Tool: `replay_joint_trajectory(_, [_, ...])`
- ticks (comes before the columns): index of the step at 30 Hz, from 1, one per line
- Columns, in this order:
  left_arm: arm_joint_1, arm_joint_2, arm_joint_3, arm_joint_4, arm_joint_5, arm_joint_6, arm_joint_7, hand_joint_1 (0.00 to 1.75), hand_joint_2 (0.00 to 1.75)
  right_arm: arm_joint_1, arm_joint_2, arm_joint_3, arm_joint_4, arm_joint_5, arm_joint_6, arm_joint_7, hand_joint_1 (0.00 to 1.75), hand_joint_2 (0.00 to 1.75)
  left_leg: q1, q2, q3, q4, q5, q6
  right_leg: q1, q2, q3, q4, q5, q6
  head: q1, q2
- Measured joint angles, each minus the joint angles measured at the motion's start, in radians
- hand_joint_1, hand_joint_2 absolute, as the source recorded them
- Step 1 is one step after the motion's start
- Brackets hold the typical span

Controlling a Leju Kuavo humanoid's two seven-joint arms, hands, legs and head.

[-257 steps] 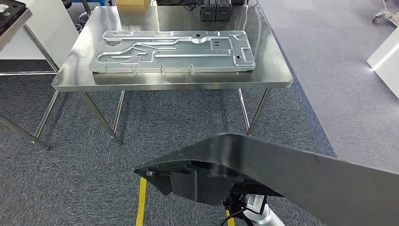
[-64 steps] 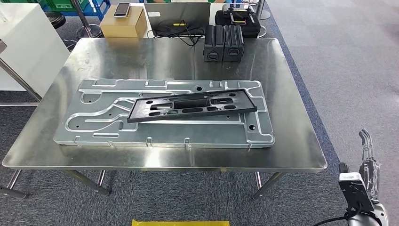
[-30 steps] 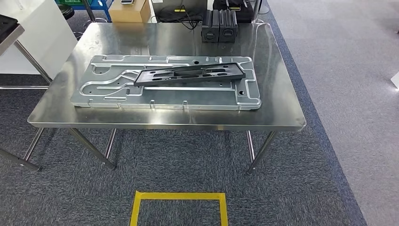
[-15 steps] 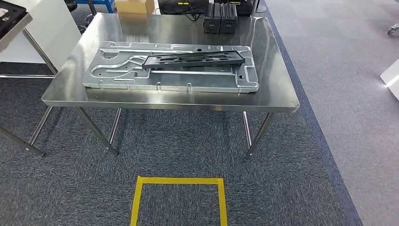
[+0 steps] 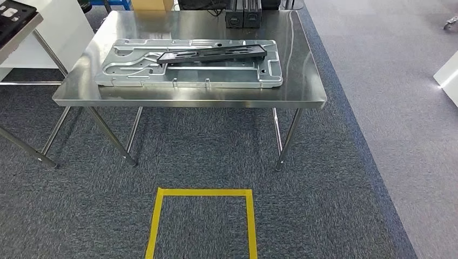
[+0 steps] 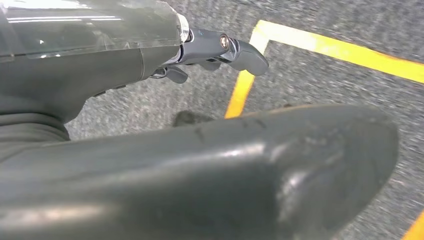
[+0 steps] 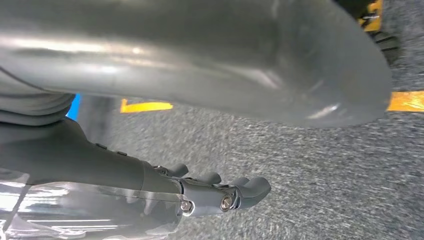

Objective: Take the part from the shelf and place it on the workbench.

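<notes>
Part [image 5: 211, 52] out of both grips and set down, well away from the robot. Nearest, left robot hand [image 6: 125, 65] hanging low over the grey carpet [image 5: 216, 162], fingers [image 6: 235, 47] stretched out and apart from the thick thumb, nothing between them: open and empty. Same for the right robot hand [image 7: 125, 170], fingers [image 7: 235, 192] loosely extended above the carpet, holding nothing. Just beyond, a square of yellow tape [image 5: 202, 191] on the floor, between the robot and the worktop [image 5: 302, 91]. Further on, the steel worktop itself, standing on thin legs, carrying a large pale metal plate [image 5: 135, 75] with raised ribs and channels. On that plate, toward its far edge, the long black part lying flat and slightly skewed, one end near the plate's right corner, fully supported and not overhanging. Past it, at the worktop's far edge, two dark boxes [image 5: 242, 16] side by side, apart from the plate. Off at the left edge, a corner of the shelf [image 5: 21, 29] with another dark piece [image 5: 11, 13] on top. As a judgement: placing step looks done, with the part resting on the workbench and both hands free, so this cycle reads as essentially finished. If another piece is wanted, next move calls for turning and walking toward the shelf at the left, keeping arms clear of the worktop's corner and legs, then raising both open hands to take the flat piece by its edges; if not, nothing further than standing clear.
</notes>
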Motion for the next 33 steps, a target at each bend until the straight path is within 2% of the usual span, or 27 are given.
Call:
replay_joint_trajectory(1, [0.000,0.000,-0.001,0.000,-0.004,-0.001,-0.002,0.00,0.00,0.001,0.000,-0.005,0.000,-0.015,0.001,-0.014,0.00,0.00,0.000,-0.001,0.024,-0.002,0.027,0.003,0.002,0.005,-0.021,0.006,0.012,0.002,0.000,0.000])
replay_joint_trajectory(3, [0.000,-0.001,-0.005,0.000,-0.008,-0.003,-0.005,0.00,0.00,-0.001,0.001,-0.019,0.000,-0.040,0.001,-0.029,0.00,0.00,0.000,-0.016,0.122,-0.107,0.070,0.014,0.004,0.015,-0.059,0.019,0.033,0.006,0.000,0.000])
replay_joint_trajectory(5, [-0.002,-0.001,-0.009,0.000,-0.010,-0.004,-0.008,0.00,0.00,-0.001,0.003,-0.026,0.000,-0.046,-0.003,-0.034,0.00,0.00,-0.004,-0.035,0.237,-0.267,0.049,0.026,0.007,0.022,-0.079,0.029,0.052,0.011,0.000,0.000])
replay_joint_trajectory(6, [-0.004,-0.001,-0.012,0.000,-0.010,-0.005,-0.009,0.00,0.00,0.000,0.004,-0.028,0.000,-0.045,-0.006,-0.034,0.00,0.00,-0.007,-0.040,0.270,-0.318,0.033,0.031,0.007,0.023,-0.084,0.032,0.061,0.016,0.000,0.000])
replay_joint_trajectory(7, [-0.006,-0.001,-0.014,0.000,-0.011,-0.005,-0.010,0.00,0.00,0.003,0.004,-0.028,0.000,-0.043,-0.008,-0.034,0.00,0.00,-0.010,-0.038,0.282,-0.345,0.027,0.035,0.006,0.025,-0.088,0.032,0.072,0.022,0.000,0.000])
replay_joint_trajectory(8, [-0.007,-0.003,-0.017,0.001,-0.012,-0.006,-0.012,0.00,0.00,0.005,0.004,-0.028,0.000,-0.041,-0.009,-0.034,0.00,0.00,-0.009,-0.034,0.276,-0.350,0.034,0.040,0.004,0.028,-0.093,0.031,0.081,0.028,0.000,0.000])
replay_joint_trajectory(9, [-0.008,-0.005,-0.019,0.001,-0.013,-0.007,-0.013,0.00,0.00,0.007,0.003,-0.028,0.000,-0.041,-0.009,-0.035,0.00,0.00,-0.008,-0.030,0.266,-0.351,0.046,0.046,0.002,0.029,-0.100,0.036,0.074,0.034,0.000,0.000])
replay_joint_trajectory(10, [-0.007,-0.006,-0.020,0.002,-0.014,-0.007,-0.016,0.00,0.00,0.008,0.003,-0.029,0.001,-0.041,-0.009,-0.037,0.00,0.00,-0.007,-0.024,0.253,-0.354,0.060,0.053,0.000,0.027,-0.111,0.056,0.046,0.039,0.000,0.000])
replay_joint_trajectory(11, [-0.007,-0.008,-0.022,0.003,-0.016,-0.007,-0.018,0.00,0.00,0.008,0.004,-0.029,0.001,-0.041,-0.009,-0.040,0.00,0.00,-0.005,-0.019,0.237,-0.356,0.075,0.058,-0.002,0.024,-0.126,0.096,-0.002,0.044,0.000,0.000])
replay_joint_trajectory(13, [-0.006,-0.007,-0.023,0.003,-0.018,-0.007,-0.021,0.00,0.00,0.008,0.005,-0.029,0.002,-0.042,-0.008,-0.046,0.00,0.00,-0.008,-0.012,0.202,-0.353,0.101,0.063,-0.008,0.017,-0.156,0.219,-0.108,0.053,0.000,0.000])
replay_joint_trajectory(14, [-0.005,-0.007,-0.023,0.003,-0.018,-0.007,-0.023,0.00,0.00,0.008,0.005,-0.029,0.002,-0.042,-0.009,-0.047,0.00,0.00,-0.008,-0.010,0.184,-0.351,0.113,0.062,-0.011,0.016,-0.163,0.278,-0.131,0.057,0.000,0.000])
replay_joint_trajectory(15, [-0.005,-0.007,-0.023,0.003,-0.018,-0.007,-0.024,0.00,0.00,0.008,0.005,-0.029,0.002,-0.042,-0.009,-0.047,0.00,0.00,-0.008,-0.008,0.165,-0.346,0.125,0.059,-0.013,0.015,-0.160,0.314,-0.127,0.060,0.000,0.000])
replay_joint_trajectory(16, [-0.005,-0.008,-0.023,0.003,-0.018,-0.008,-0.025,0.00,0.00,0.008,0.005,-0.029,0.002,-0.042,-0.009,-0.047,0.00,0.00,-0.007,-0.007,0.145,-0.339,0.136,0.056,-0.015,0.014,-0.141,0.319,-0.102,0.062,0.000,0.000])
replay_joint_trajectory(17, [-0.005,-0.008,-0.023,0.003,-0.018,-0.008,-0.027,0.00,0.00,0.008,0.005,-0.029,0.002,-0.042,-0.009,-0.047,0.00,0.00,-0.006,-0.006,0.125,-0.331,0.146,0.053,-0.017,0.013,-0.103,0.287,-0.070,0.064,0.000,0.000])
replay_joint_trajectory(18, [-0.006,-0.008,-0.024,0.003,-0.018,-0.008,-0.028,0.00,0.00,0.008,0.004,-0.029,0.002,-0.043,-0.009,-0.047,0.00,0.00,-0.005,-0.006,0.107,-0.322,0.154,0.049,-0.018,0.013,-0.050,0.225,-0.050,0.064,0.000,0.000])
replay_joint_trajectory(20, [-0.006,-0.009,-0.024,0.003,-0.018,-0.009,-0.031,0.00,0.00,0.005,0.004,-0.029,0.002,-0.044,-0.009,-0.047,0.00,0.00,-0.006,-0.006,0.081,-0.304,0.167,0.039,-0.017,0.013,0.059,0.072,-0.062,0.058,0.000,0.000])
replay_joint_trajectory(21, [-0.006,-0.009,-0.024,0.003,-0.019,-0.009,-0.033,0.00,0.00,0.004,0.004,-0.029,0.002,-0.046,-0.009,-0.047,0.00,0.00,-0.007,-0.006,0.075,-0.300,0.175,0.033,-0.015,0.014,0.090,0.022,-0.078,0.053,0.000,0.000])
replay_joint_trajectory(22, [-0.006,-0.009,-0.024,0.003,-0.019,-0.009,-0.035,0.00,0.00,0.003,0.004,-0.029,0.002,-0.048,-0.010,-0.047,0.00,0.00,-0.007,-0.006,0.070,-0.298,0.184,0.027,-0.011,0.014,0.102,-0.003,-0.087,0.047,0.000,0.000])
replay_joint_trajectory(24, [-0.005,-0.008,-0.024,0.003,-0.020,-0.009,-0.037,0.00,0.00,0.004,0.005,-0.029,0.002,-0.053,-0.011,-0.046,0.00,0.00,-0.005,-0.007,0.062,-0.295,0.189,0.015,-0.013,0.010,0.089,-0.006,-0.074,0.030,0.000,0.000])
replay_joint_trajectory(25, [-0.004,-0.008,-0.024,0.003,-0.020,-0.009,-0.038,0.00,0.00,0.004,0.006,-0.029,0.003,-0.056,-0.012,-0.046,0.00,0.00,-0.003,-0.007,0.053,-0.277,0.167,0.010,-0.014,0.006,0.079,-0.007,-0.063,0.020,0.000,0.000])
replay_joint_trajectory(27, [-0.003,-0.007,-0.024,0.003,-0.021,-0.009,-0.039,0.00,0.00,0.004,0.007,-0.030,0.003,-0.061,-0.013,-0.047,0.00,0.00,0.001,-0.008,0.023,-0.186,0.073,0.002,-0.014,0.000,0.052,-0.007,-0.039,0.008,0.000,0.000])
replay_joint_trajectory(28, [-0.003,-0.007,-0.024,0.003,-0.022,-0.010,-0.039,0.00,0.00,0.005,0.007,-0.031,0.003,-0.064,-0.012,-0.048,0.00,0.00,0.002,-0.008,0.006,-0.118,0.022,-0.001,-0.012,-0.002,0.036,-0.006,-0.027,0.005,0.000,0.000])
replay_joint_trajectory(29, [-0.003,-0.007,-0.024,0.003,-0.022,-0.010,-0.039,0.00,0.00,0.006,0.007,-0.032,0.003,-0.066,-0.011,-0.050,0.00,0.00,0.004,-0.008,-0.005,-0.054,-0.009,-0.003,-0.010,-0.003,0.020,-0.003,-0.016,0.005,0.000,0.000])
replay_joint_trajectory(30, [-0.004,-0.007,-0.024,0.003,-0.023,-0.010,-0.039,0.00,0.00,0.006,0.007,-0.033,0.003,-0.068,-0.009,-0.052,0.00,0.00,0.004,-0.008,-0.005,-0.010,-0.015,-0.005,-0.009,-0.005,0.001,0.002,-0.005,0.005,0.000,0.000])
replay_joint_trajectory(31, [-0.004,-0.007,-0.024,0.003,-0.023,-0.010,-0.039,0.00,0.00,0.006,0.007,-0.034,0.003,-0.070,-0.008,-0.054,0.00,0.00,0.005,-0.008,0.010,0.001,0.001,-0.004,-0.008,-0.005,-0.018,0.007,0.006,0.006,0.000,0.000])
replay_joint_trajectory(32, [-0.004,-0.007,-0.024,0.003,-0.024,-0.009,-0.039,0.00,0.00,0.006,0.007,-0.035,0.003,-0.071,-0.007,-0.056,0.00,0.00,0.005,-0.008,0.043,-0.024,0.029,-0.003,-0.007,-0.005,-0.036,0.013,0.015,0.008,0.000,0.000])
replay_joint_trajectory(33, [-0.005,-0.006,-0.024,0.003,-0.025,-0.009,-0.039,0.00,0.00,0.005,0.007,-0.035,0.003,-0.073,-0.006,-0.057,0.00,0.00,0.005,-0.008,0.092,-0.081,0.054,0.000,-0.007,-0.005,-0.053,0.019,0.025,0.011,0.000,0.000])
